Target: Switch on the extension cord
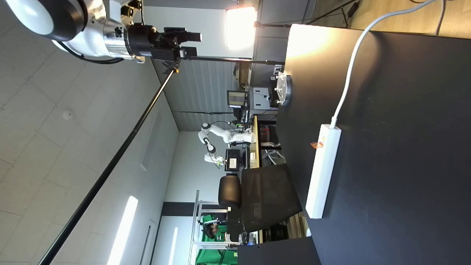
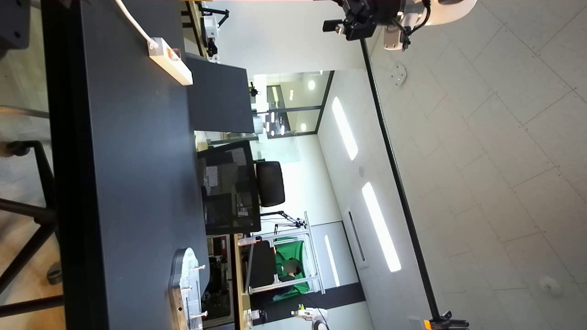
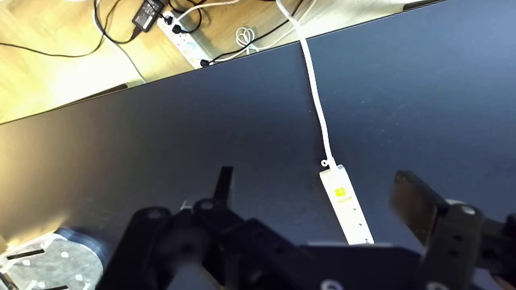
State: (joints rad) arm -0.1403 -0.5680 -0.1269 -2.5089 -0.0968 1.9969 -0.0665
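Observation:
The extension cord is a long white power strip lying on the black table; it shows in both exterior views [image 1: 323,176] [image 2: 172,64], which stand on their side. Its cable leaves one end. A small orange switch [image 1: 317,145] sticks up near the cable end. In the wrist view the strip [image 3: 350,217] lies between the finger directions, and the switch [image 3: 340,192] looks yellow; the strip's far end is hidden by the gripper body. My gripper [image 3: 315,173] is open and empty, with fingers wide apart. In an exterior view the gripper [image 1: 195,44] hangs high above the table, apart from the strip.
A rounded board with a clear top and small posts [image 1: 282,88] stands on the table [image 2: 142,183], away from the strip. The white cable [image 3: 312,84] runs over the table edge. Another power strip [image 3: 185,44] lies on the floor. A chair [image 2: 229,188] stands beyond the table.

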